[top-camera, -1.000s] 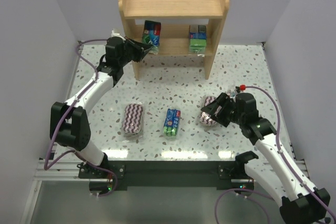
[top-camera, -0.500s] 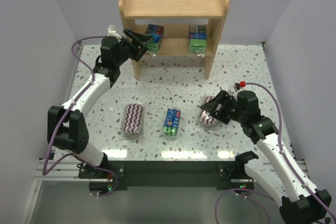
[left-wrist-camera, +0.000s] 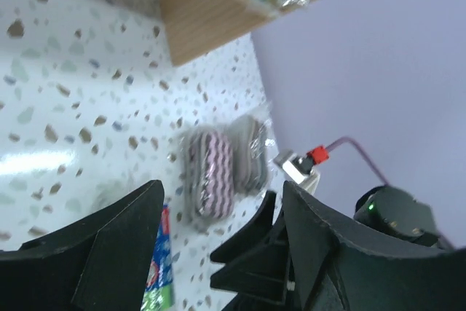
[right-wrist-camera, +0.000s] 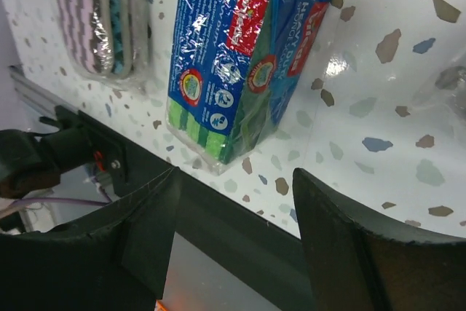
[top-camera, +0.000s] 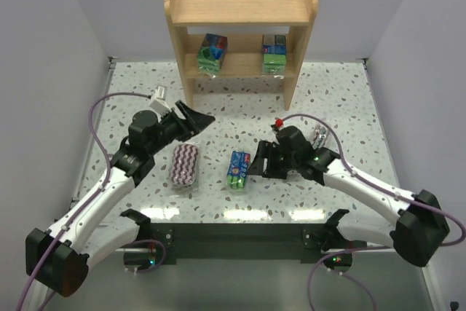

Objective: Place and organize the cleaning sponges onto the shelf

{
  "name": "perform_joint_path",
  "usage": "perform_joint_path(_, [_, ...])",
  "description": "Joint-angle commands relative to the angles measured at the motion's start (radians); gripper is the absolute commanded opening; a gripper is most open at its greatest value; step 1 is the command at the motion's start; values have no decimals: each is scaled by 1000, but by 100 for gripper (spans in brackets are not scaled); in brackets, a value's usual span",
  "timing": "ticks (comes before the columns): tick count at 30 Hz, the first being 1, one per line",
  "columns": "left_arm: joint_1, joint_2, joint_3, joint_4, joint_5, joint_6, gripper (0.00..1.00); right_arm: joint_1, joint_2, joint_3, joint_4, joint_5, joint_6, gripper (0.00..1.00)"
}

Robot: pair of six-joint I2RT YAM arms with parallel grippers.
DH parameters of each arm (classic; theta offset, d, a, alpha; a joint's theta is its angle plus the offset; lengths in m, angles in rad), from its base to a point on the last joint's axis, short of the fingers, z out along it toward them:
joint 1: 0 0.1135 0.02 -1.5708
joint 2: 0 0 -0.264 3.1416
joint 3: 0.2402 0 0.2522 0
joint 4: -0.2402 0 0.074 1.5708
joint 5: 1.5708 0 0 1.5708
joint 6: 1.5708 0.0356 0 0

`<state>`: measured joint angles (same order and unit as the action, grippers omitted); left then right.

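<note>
On the lower tier of the wooden shelf (top-camera: pixel 240 1) two green-and-blue sponge packs are seen. The left pack (top-camera: pixel 212 52) is set near the left side panel and the right pack (top-camera: pixel 274 53) close to the right one, the two well apart from each other. A third pack (top-camera: pixel 239 169) is laid flat on the speckled counter (top-camera: pixel 342 92), towards its near edge, and a purple-and-white zigzag pad (top-camera: pixel 185 165) is placed just beside it on the left, the two not touching. A second zigzag pad (left-wrist-camera: pixel 211 180) is shown in the left wrist view, lying on the counter beyond the third pack and next to the right arm; from above it is mostly hidden beneath that arm. The left gripper (top-camera: pixel 204 126) is held over the counter between the shelf and the zigzag pad, its jaws spread apart with nothing between them. The right gripper (top-camera: pixel 255 165) is positioned low, just to the right of the third pack, its jaws likewise parted and empty. In the right wrist view the pack's printed wrapper is framed between the two fingers (right-wrist-camera: pixel 349 253) and ahead of them; whether it is touched cannot be told.
</note>
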<state>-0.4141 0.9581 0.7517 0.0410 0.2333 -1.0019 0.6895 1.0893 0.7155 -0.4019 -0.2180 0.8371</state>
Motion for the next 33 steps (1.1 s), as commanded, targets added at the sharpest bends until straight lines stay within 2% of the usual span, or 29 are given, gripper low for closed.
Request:
perform_joint_path(1, [-14,-48,-98,-92,20,77,70,57,78,107,66,118,-1,65])
perform_joint_path(9, [-17,-171,-250,-182,11,101,65,128,279,220,44,193,-23,60])
perform_joint_path(14, [-17,-193,-282,-204,8,112,64,154,356,233,25,232,-16,59])
perform_joint_path(21, [-17,-191,-295,-204,12,121,63,174,425,254,86,183,-27,57])
perform_joint_path(26, [-17,-194,-305,-213,15,125,63,177,436,248,23,244,-12,55])
perform_joint_path(33, [-17,-187,-325,-188,29,118,62,176,351,119,-46,334,13,56])
